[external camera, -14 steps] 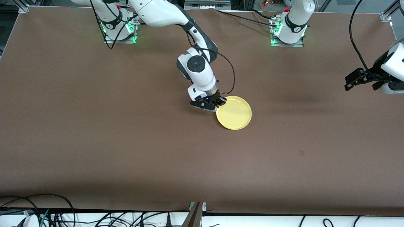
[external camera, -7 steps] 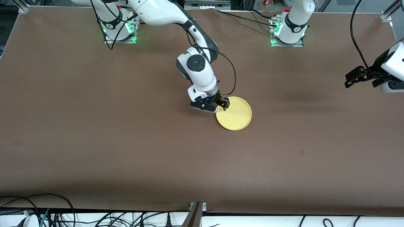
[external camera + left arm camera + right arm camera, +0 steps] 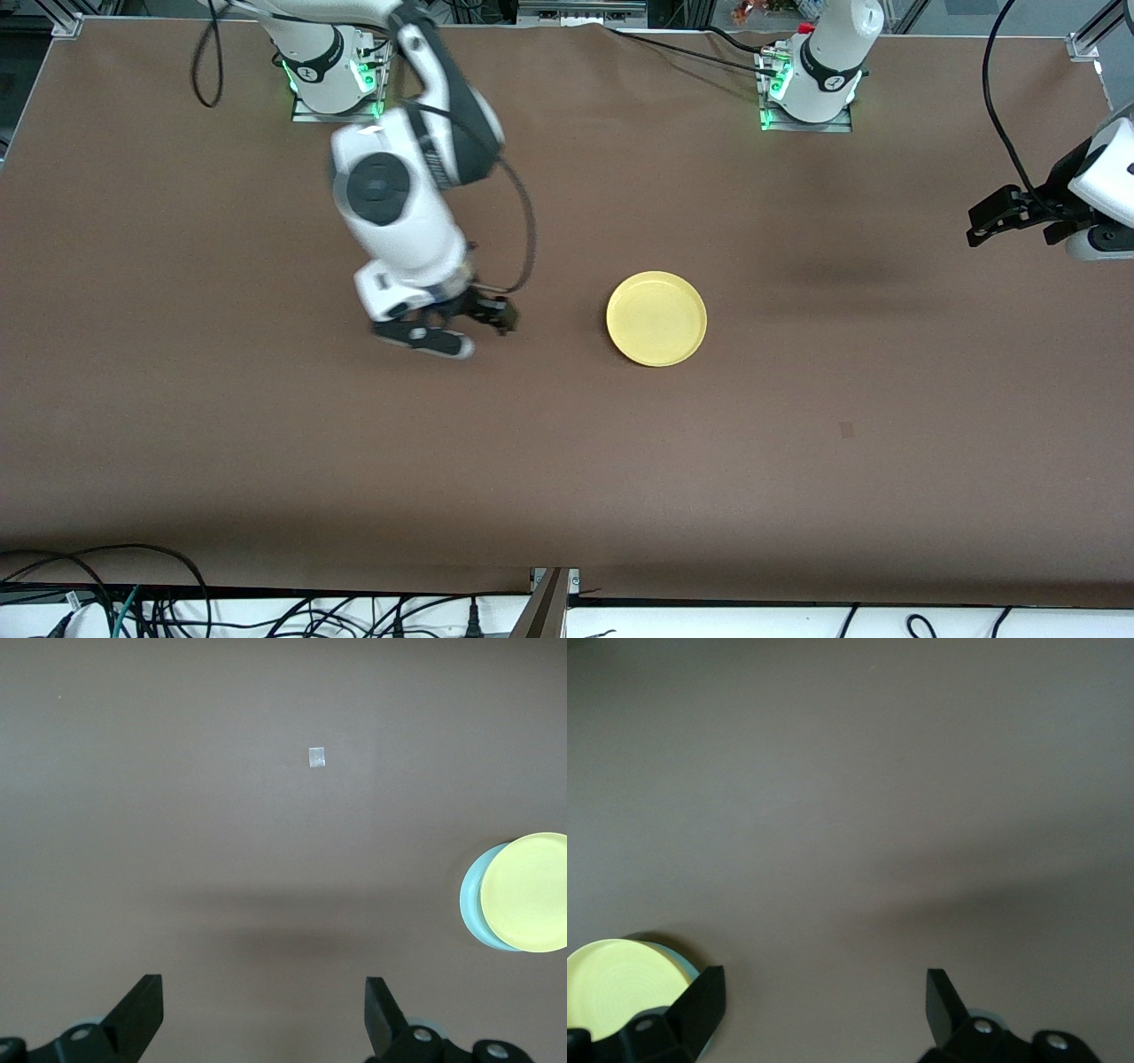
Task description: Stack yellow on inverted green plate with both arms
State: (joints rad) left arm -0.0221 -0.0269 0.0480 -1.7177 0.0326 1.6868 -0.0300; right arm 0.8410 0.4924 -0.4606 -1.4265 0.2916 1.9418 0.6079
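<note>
Your yellow plate (image 3: 656,318) sat on the green plate (image 3: 469,900) at mid-table. Your right gripper (image 3: 461,326) hung released over bare table (image 3: 266,443), well apart from it — toward the right arm's end. Your left gripper (image 3: 1010,220) waited, spread and empty.

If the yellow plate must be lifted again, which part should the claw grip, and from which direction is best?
Probably the raised rim. The yellow plate lies flat and upright on the green plate, so nothing else sticks up to pinch. Come from above at the edge toward the right arm's end, with one finger inside the rim and one outside. The open right claw hangs over the table on that side; the left claw waits, open.
</note>
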